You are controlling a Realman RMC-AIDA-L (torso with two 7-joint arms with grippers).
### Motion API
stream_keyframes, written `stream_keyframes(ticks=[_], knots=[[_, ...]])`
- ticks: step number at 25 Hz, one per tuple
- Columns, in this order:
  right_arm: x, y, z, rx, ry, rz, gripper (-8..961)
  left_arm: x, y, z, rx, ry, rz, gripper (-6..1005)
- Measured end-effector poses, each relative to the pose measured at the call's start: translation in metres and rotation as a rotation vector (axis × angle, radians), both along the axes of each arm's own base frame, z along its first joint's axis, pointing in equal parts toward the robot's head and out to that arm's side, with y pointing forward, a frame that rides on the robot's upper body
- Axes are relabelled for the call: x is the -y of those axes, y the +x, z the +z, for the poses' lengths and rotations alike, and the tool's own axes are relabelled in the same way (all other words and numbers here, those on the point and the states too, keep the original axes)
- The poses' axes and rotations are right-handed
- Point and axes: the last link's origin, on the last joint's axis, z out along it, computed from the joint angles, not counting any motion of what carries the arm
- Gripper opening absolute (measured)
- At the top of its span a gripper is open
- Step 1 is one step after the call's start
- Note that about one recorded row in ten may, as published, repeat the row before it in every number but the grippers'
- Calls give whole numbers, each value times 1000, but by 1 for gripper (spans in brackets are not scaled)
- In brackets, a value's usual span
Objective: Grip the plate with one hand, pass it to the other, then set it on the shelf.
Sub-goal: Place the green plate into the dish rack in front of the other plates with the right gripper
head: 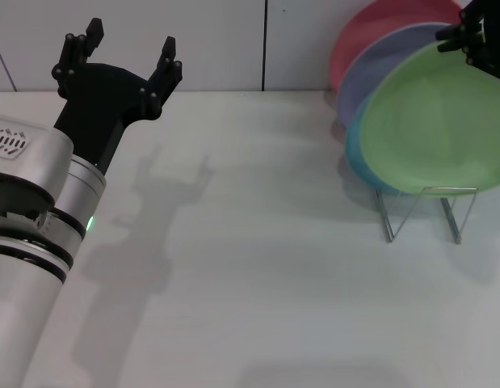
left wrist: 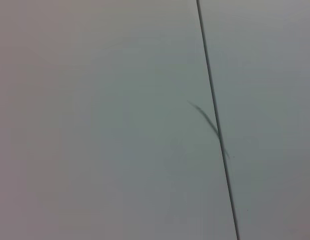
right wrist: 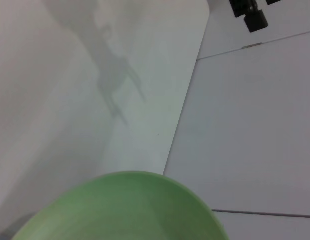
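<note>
The light-green plate (head: 435, 121) is held tilted on edge at the wire shelf (head: 423, 212), in front of the other plates there. My right gripper (head: 478, 39) is at the plate's upper rim at the far right, partly cut off by the picture's edge. The right wrist view shows the plate's rim (right wrist: 124, 210) very close. My left gripper (head: 124, 50) is open and holds nothing, raised over the table's far left, well away from the plate.
Behind the green plate a sky-blue plate (head: 359, 158), a lavender plate (head: 379, 69) and a pink plate (head: 371, 32) lean in the same shelf. The white table (head: 258, 283) meets a panelled wall (left wrist: 94, 120) at the back.
</note>
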Motion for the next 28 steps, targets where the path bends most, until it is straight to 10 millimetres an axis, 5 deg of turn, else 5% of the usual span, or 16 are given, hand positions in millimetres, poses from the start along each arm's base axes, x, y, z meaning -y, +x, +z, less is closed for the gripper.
stream_keyframes(ticks=[21,28], knots=[[9,22,-2,51,28,-60,148,-6,4,-5,-12,-14,-17,859],[20,28,-6,58,-30,-104,431,-11,4,-7,-3,-26,-21,859]])
